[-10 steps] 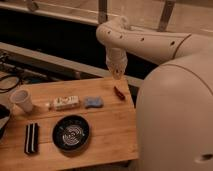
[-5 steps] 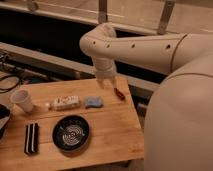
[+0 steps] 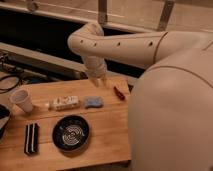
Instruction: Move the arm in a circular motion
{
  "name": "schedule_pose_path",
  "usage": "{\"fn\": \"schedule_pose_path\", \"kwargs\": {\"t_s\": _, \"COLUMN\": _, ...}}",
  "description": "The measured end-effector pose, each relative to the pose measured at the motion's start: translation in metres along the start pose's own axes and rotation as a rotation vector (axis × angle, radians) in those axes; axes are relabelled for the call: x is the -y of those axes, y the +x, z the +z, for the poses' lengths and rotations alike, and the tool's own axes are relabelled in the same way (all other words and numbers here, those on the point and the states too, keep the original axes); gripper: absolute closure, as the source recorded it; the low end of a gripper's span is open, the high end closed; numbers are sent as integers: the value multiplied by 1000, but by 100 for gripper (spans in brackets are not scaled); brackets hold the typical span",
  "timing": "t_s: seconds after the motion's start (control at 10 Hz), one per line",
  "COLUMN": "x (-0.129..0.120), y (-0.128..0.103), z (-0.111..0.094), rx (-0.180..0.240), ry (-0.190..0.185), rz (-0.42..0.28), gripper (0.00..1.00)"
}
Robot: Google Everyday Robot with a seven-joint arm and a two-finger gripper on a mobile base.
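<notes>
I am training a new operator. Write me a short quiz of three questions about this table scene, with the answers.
1. True or false: the gripper rests inside the black bowl.
2. Which thing lies nearest the gripper? A) paper cup B) blue sponge C) black bowl
3. Fill in: seen in the picture, the small red object lies to the ___ of the blue sponge.

Key: 1 false, it hangs above the table's far edge; 2 B; 3 right.
</notes>
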Motion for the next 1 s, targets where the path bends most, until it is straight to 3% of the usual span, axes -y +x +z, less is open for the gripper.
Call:
{"fn": "schedule_pose_path", "kwargs": {"t_s": 0.2, "x": -5, "y": -2, "z": 2, "rx": 0, "ry": -18, "rz": 5, "gripper": 46}}
{"fn": "schedule_pose_path", "kwargs": {"t_s": 0.3, "x": -4, "y": -2, "z": 5, "rx": 8, "ry": -65, "rz": 2, "gripper": 53}}
{"fn": "schedule_pose_path", "kwargs": {"t_s": 0.4, "x": -4, "y": -6, "z": 8, "rx": 18, "ry": -157, "rz": -6, "gripper": 65}}
{"fn": "schedule_pose_path", "kwargs": {"t_s": 0.5, "x": -8, "y": -14, "z": 10, "rx": 31, "ry": -211, "rz": -16, "gripper": 76}}
{"fn": "schedule_pose_path", "kwargs": {"t_s": 0.6, "x": -20, "y": -20, "z": 11, "rx": 38, "ry": -252, "rz": -32, "gripper": 84}}
{"fn": "schedule_pose_path", "kwargs": {"t_s": 0.7, "x": -37, "y": -33, "z": 10, "rx": 50, "ry": -329, "rz": -55, "gripper": 95}}
{"fn": "schedule_pose_path", "kwargs": {"t_s": 0.8, "x": -40, "y": -46, "z": 10, "rx": 72, "ry": -369, "rz": -68, "gripper": 99}}
{"fn": "schedule_pose_path", "kwargs": {"t_s": 1.0, "x": -50, "y": -69, "z": 6, "rx": 108, "ry": -398, "rz": -98, "gripper": 100}}
